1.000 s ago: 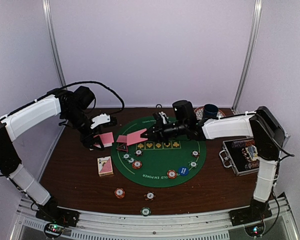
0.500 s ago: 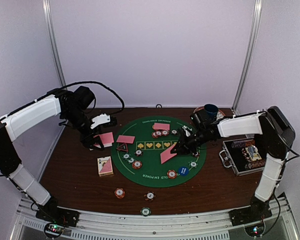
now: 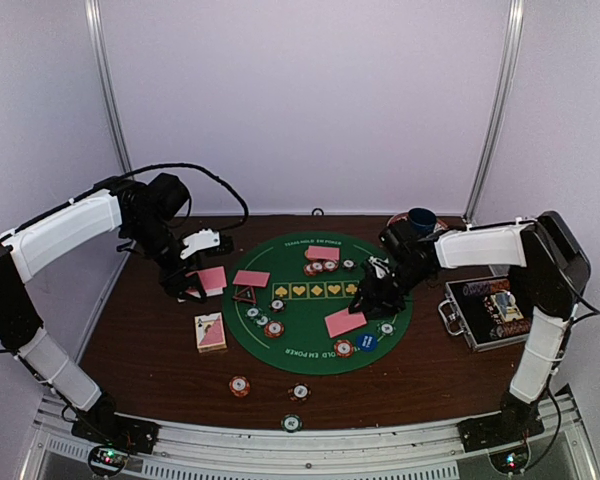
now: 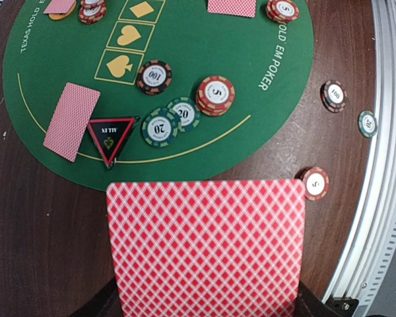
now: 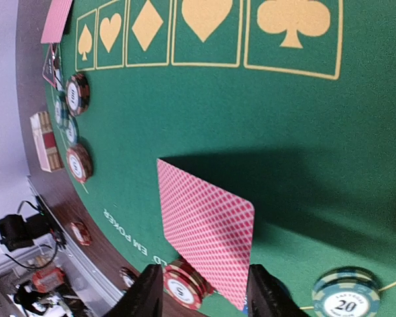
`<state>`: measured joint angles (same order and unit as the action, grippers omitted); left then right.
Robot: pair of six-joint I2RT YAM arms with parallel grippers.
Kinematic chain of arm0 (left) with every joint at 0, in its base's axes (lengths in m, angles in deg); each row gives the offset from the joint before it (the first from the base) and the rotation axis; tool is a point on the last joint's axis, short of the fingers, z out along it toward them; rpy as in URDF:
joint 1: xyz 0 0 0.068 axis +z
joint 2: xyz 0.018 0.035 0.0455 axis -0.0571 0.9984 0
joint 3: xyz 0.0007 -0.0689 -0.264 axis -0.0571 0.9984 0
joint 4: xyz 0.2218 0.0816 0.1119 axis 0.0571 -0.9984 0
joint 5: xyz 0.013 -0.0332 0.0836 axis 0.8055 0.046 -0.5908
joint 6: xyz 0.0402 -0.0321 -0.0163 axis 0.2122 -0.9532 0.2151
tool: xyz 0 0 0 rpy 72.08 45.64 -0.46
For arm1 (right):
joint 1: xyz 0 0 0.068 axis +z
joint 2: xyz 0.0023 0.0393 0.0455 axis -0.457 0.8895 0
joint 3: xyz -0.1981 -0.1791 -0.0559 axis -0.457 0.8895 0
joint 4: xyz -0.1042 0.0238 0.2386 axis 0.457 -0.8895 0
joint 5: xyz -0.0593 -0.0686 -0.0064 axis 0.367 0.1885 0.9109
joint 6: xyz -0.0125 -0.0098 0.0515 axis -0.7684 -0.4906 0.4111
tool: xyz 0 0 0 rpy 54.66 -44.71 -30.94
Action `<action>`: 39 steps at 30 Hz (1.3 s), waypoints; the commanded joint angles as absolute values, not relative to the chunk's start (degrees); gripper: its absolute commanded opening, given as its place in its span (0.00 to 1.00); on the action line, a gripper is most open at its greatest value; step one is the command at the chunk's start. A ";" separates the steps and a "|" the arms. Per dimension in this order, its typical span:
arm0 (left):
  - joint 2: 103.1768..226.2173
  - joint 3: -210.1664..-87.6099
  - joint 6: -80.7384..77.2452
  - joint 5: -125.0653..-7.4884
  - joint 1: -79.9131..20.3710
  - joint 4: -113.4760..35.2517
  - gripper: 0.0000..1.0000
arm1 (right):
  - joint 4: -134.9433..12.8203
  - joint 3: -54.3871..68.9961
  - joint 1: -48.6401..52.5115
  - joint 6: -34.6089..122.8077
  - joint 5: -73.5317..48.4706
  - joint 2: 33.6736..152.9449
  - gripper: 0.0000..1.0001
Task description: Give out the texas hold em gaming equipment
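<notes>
pink lattice-backed card (image 5: 208, 231) lies on round green mat (image 5: 185, 119).

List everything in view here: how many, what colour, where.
round felt mat: one, green, centre of the brown wooden table.
diamond-patterned playing cards: three, pink-backed, flat on the mat.
card deck: one, pink-backed, in the left end effector.
rectangular card pack: one, pink and white, on wood left of the mat.
striped-edge round poker chips: count unclear, red, green, dark, mostly on the mat; three on wood near the front.
triangular marker: one, red-black, mat's left edge.
round disc: one, blue, mat's near side.
ceramic cup on saucer: one, dark blue, far right.
metal-edged case: one, black, right of the mat.
left end effector: shut on that deck.
right end effector: open, over the mat's right side.
</notes>
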<state>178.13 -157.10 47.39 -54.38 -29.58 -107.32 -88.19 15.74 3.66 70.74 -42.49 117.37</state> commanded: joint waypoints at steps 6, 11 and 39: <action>177.03 -159.06 48.15 -53.61 -29.46 -107.33 0.00 | -98.62 7.95 3.63 65.20 -29.19 111.88 0.69; 176.95 -159.06 48.15 -53.57 -29.46 -107.33 0.00 | -94.24 5.87 6.31 67.97 -31.73 110.77 0.85; 177.95 -159.77 46.74 -53.10 -29.46 -107.26 0.00 | -40.25 -10.24 24.83 108.42 -52.66 135.60 0.83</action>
